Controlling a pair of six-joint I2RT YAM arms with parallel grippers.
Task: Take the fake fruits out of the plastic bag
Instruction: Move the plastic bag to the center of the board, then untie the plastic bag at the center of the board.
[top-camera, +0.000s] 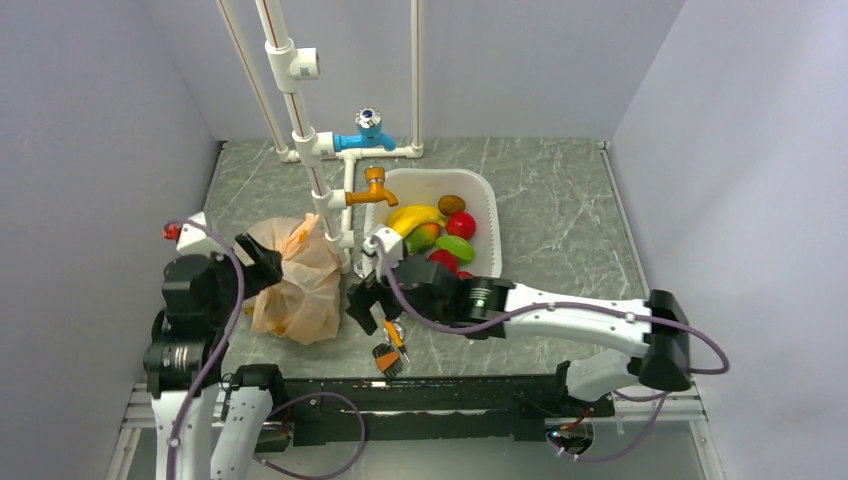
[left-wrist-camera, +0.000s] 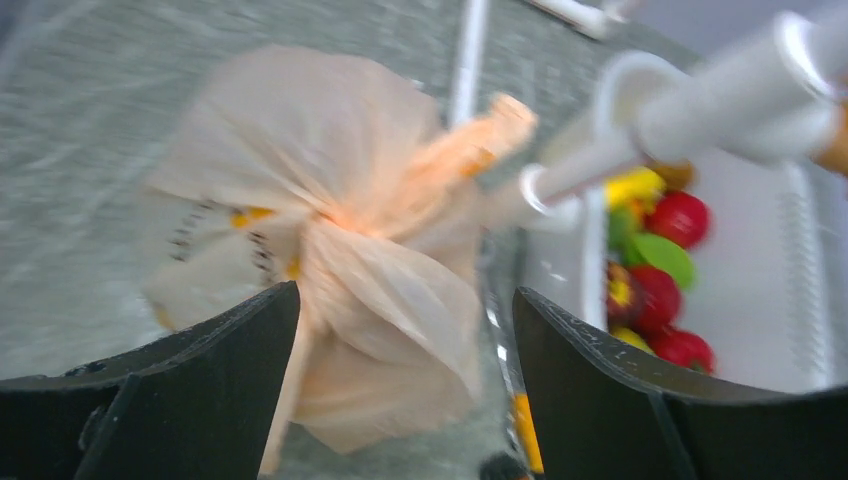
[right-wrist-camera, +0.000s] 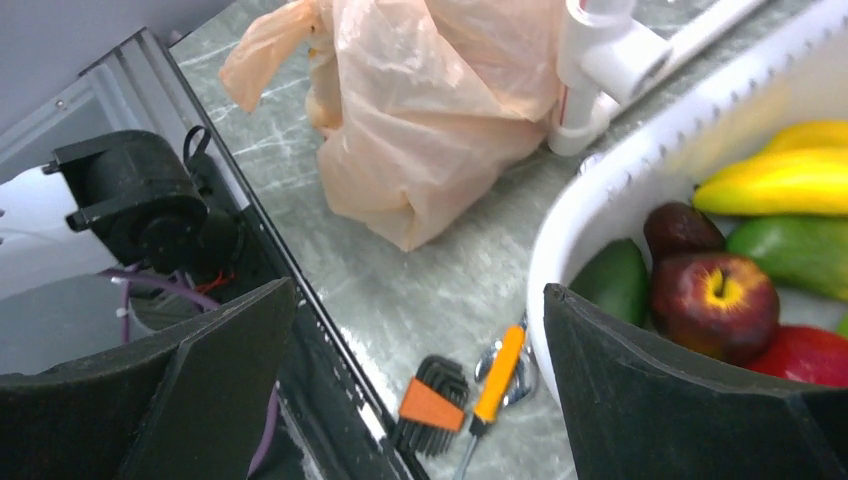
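Note:
The plastic bag (top-camera: 297, 280) is a crinkly beige-tan bundle with orange patches, gathered shut at the top, lying on the marble table left of the pipe stand. Its contents do not show, so the fake fruits are hidden. My left gripper (top-camera: 260, 263) is open at the bag's left side. In the left wrist view the bag (left-wrist-camera: 320, 220) fills the middle and its lower fold lies between my open fingertips (left-wrist-camera: 405, 390). My right gripper (top-camera: 363, 306) is open and empty just right of the bag. In the right wrist view the bag (right-wrist-camera: 430, 110) lies ahead of that gripper (right-wrist-camera: 420, 380).
A white basin (top-camera: 482, 190) right of the bag holds a banana (top-camera: 415, 215), red tomatoes and green mangoes. A white pipe stand (top-camera: 318, 160) with an orange tap (top-camera: 372, 190) rises between bag and basin. A hex-key set (right-wrist-camera: 430, 400) and an orange screwdriver (right-wrist-camera: 497, 375) lie below my right gripper.

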